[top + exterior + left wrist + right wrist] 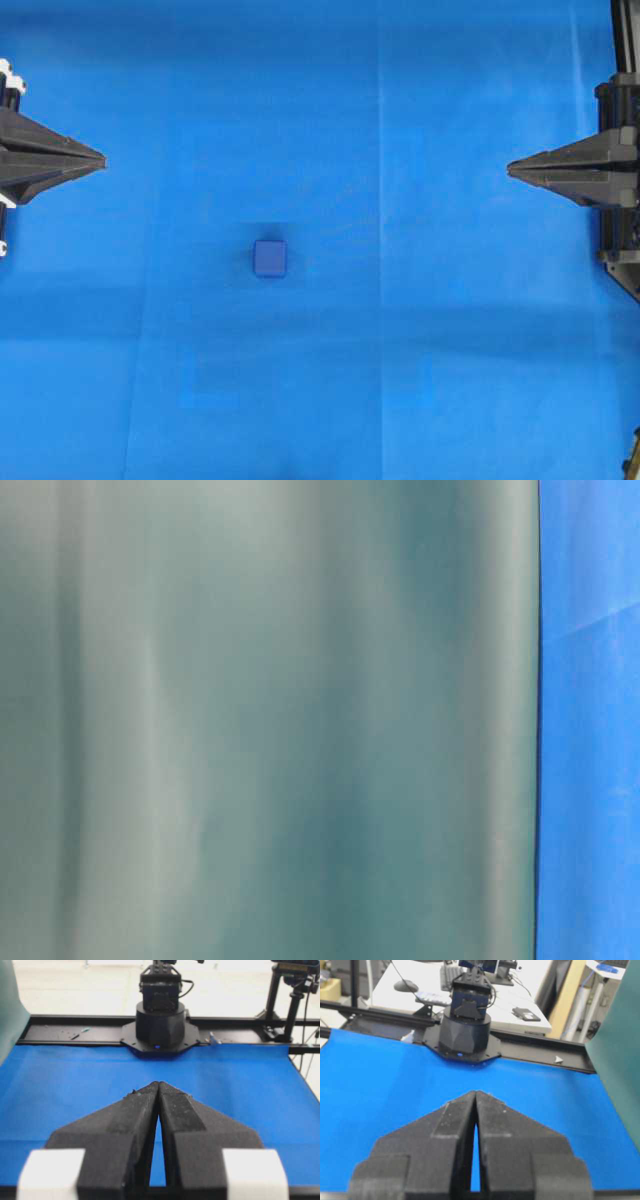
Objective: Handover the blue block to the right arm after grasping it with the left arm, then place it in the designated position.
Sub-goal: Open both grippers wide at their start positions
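A: Where's the block (pixel 270 258)?

B: On the blue cloth (pixel 400 380), a little left of the middle in the overhead view and slightly below the line between the two arms. It sits flat, nothing touching it, and it is darker than the cloth under it.

A: And the left end effector (pixel 100 160)?

B: At the left edge of the overhead view, pointing toward the centre, well apart from the block. Its two black fingers meet at the tips. The left wrist view shows the same end effector (pixel 158 1084): fingers (pixel 125 1120) pressed together at the point, with only a thin slit opening toward the base, and white pieces (pixel 50 1172) at the finger bases. Nothing is between them.

A: The right end effector (pixel 511 169)?

B: At the right edge, pointing back toward the left one, also well apart from the block. In its own wrist view the end effector (pixel 476 1093) has its fingers closed tip to tip, holding nothing.

A: Does either wrist view show the block?

B: No. Each shows the cloth and the opposite arm's base: the right base (pixel 160 1025) and the left base (pixel 465 1030).

A: The table-level view?

B: Mostly a blurred grey-green surface (pixel 270 720), with a strip of blue cloth on the right.
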You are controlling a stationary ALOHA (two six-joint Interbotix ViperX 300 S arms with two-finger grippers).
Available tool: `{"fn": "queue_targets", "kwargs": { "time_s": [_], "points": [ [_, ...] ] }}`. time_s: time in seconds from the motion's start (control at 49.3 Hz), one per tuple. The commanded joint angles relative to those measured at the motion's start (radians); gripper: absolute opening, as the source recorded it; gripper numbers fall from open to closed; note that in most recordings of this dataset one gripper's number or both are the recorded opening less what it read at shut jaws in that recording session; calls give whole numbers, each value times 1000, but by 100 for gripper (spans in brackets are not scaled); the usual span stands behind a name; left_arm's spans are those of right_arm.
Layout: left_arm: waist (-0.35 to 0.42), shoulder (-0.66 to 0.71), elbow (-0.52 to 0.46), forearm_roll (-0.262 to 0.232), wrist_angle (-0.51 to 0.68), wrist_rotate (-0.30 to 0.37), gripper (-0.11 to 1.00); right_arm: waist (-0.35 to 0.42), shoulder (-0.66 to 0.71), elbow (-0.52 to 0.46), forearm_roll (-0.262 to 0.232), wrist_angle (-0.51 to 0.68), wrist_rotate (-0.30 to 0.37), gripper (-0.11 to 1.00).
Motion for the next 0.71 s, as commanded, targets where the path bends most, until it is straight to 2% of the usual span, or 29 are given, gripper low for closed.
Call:
{"fn": "queue_targets", "kwargs": {
  "time_s": [0.0, 0.203, 0.689],
  "points": [
    [-8, 9, -8, 0, 12, -11, 0, 5, 5, -21, 5, -8, 5, 1],
    [-21, 0, -8, 2, 21, -18, 0, 5, 12, -43, 2, 35, 5, -2],
    [-28, -5, -9, 0, 15, -18, 1, 5, 17, -40, 5, 40, 12, -1]
  ]
}}
